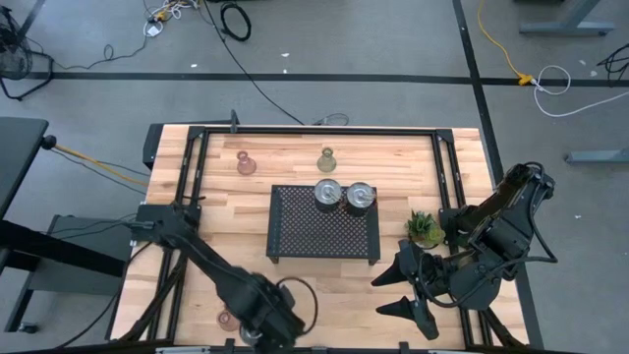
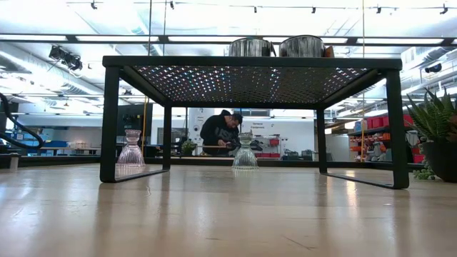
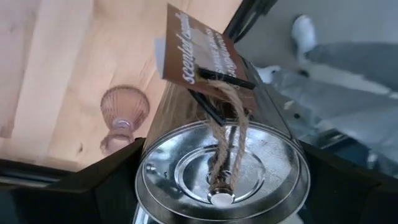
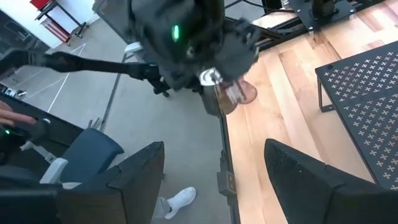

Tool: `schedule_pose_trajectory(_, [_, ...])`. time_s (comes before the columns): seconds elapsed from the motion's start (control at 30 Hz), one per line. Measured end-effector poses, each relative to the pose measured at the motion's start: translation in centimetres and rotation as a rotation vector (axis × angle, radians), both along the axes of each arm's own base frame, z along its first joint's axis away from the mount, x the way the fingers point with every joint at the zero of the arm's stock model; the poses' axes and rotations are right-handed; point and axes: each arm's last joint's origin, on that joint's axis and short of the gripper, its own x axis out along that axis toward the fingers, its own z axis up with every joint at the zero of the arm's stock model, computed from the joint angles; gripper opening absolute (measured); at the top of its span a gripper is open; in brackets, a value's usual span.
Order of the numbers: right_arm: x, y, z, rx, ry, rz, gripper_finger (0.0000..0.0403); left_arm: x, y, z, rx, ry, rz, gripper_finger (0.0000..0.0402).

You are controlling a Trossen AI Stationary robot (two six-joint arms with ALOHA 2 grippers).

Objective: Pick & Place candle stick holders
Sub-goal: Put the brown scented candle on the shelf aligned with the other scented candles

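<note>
The left arm reached down to the near edge of the desk, and its gripper [image 1: 257,320] was closed around something. The right arm was bent at the right side, and its gripper [image 1: 401,293] pointed left with its fingers apart.

A lab: taped grey floor [image 1: 393,39], loose cables [image 1: 236,20], ceiling track lights [image 2: 214,8].

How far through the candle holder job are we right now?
Two silver holders already stand on the black tray. The left gripper, at the near table edge, is shut on a third silver holder. Three glass ones remain on the wood: pink and olive behind the tray, another pink beside the left gripper. The right gripper waits open.
</note>
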Motion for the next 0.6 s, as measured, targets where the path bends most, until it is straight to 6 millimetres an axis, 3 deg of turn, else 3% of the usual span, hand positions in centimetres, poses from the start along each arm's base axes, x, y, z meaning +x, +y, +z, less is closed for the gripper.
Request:
schedule_pose_trajectory(0.37, [0.0,0.0,0.0,0.002,-0.001,0.0,0.0274,0.0,8.1,6.2,-0.013,-0.202,0.161,0.0358])
schedule_pose_trajectory(0.6, [0.0,0.0,0.0,0.016,0.003,-0.007,0.0274,1.0,14.5,8.1,0.07,-0.322,0.255,0.0358])
